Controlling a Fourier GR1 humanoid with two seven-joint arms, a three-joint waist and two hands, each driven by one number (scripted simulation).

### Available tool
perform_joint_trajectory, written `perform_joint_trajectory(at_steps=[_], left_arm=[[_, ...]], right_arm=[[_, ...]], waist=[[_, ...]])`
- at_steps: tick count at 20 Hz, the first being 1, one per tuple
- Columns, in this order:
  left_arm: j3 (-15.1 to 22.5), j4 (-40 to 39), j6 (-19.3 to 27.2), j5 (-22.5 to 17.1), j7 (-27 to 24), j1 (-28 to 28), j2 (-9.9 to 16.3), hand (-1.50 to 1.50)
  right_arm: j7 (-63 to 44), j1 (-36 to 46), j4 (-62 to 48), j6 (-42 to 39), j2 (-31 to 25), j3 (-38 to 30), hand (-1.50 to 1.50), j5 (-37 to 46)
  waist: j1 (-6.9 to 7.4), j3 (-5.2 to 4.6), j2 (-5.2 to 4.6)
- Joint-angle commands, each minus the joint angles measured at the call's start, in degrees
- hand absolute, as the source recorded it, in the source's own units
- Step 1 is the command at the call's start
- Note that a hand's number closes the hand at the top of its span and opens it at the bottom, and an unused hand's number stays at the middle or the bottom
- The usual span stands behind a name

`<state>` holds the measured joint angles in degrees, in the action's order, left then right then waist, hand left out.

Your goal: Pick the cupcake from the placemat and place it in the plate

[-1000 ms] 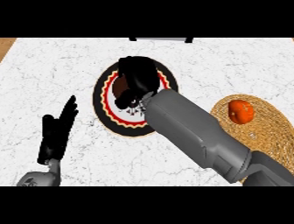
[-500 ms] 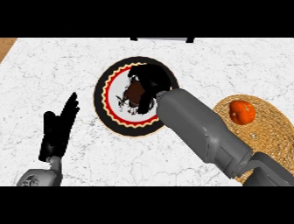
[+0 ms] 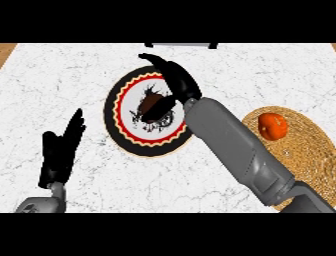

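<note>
The brown cupcake (image 3: 152, 104) sits on the white middle of the round plate (image 3: 116, 121), which has a red and black rim. My right hand (image 3: 177, 81) hovers over the plate's far right part, just beyond the cupcake. Its fingers are spread and straight and hold nothing. Its grey forearm (image 3: 234, 145) runs down to the lower right and hides part of the plate's right side. My left hand (image 3: 60, 150) rests open at the lower left, fingers up, apart from the plate.
A round woven placemat (image 3: 313, 156) lies to the right of the plate, with an orange-red round fruit (image 3: 273, 125) on its far-left part. The marble counter ends in wooden strips at the far left and far right.
My right hand has gone from curled over the plate's middle to spread and shifted toward the far side. The cupcake now shows partly uncovered on the plate. The left hand has stayed put.
</note>
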<state>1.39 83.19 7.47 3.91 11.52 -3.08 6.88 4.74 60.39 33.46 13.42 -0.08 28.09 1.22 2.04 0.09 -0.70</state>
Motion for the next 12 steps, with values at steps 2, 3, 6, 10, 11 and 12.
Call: perform_joint_trajectory(at_steps=[2,3,6,10,11,12], left_arm=[[0.0,-1.2,0.9,0.3,0.5,-0.2,-0.9,0.0],[-0.1,0.4,0.8,0.2,2.4,-0.4,-0.6,0.0],[0.9,1.6,2.0,1.4,3.2,-0.2,-1.7,0.0],[-0.2,1.6,-0.5,0.4,0.4,1.5,0.0,0.0],[-3.0,-0.6,-0.8,-0.2,1.3,-1.7,1.9,0.0],[2.1,-0.4,2.2,3.0,-0.1,0.5,-3.2,0.0]], right_arm=[[7.3,-2.2,0.5,-2.8,0.1,-9.2,-1.5,-7.9],[8.4,-3.3,0.5,-6.5,-2.3,-9.8,-1.5,-8.3],[14.5,-3.0,-4.7,-8.0,-0.4,-11.8,-1.5,-8.2],[18.9,-2.6,-9.2,-10.7,0.1,-12.7,-1.5,-8.7],[16.5,-3.3,-5.3,-13.7,-1.3,-13.2,-1.5,-7.7],[17.5,-3.6,-5.6,-11.7,0.1,-9.9,-1.5,-8.8]], waist=[[-1.03,-0.05,0.2],[-1.33,-0.05,0.42],[-0.7,-0.05,0.27],[-0.39,-0.07,0.25],[-1.36,-0.09,0.5],[-0.74,-0.08,0.41]])
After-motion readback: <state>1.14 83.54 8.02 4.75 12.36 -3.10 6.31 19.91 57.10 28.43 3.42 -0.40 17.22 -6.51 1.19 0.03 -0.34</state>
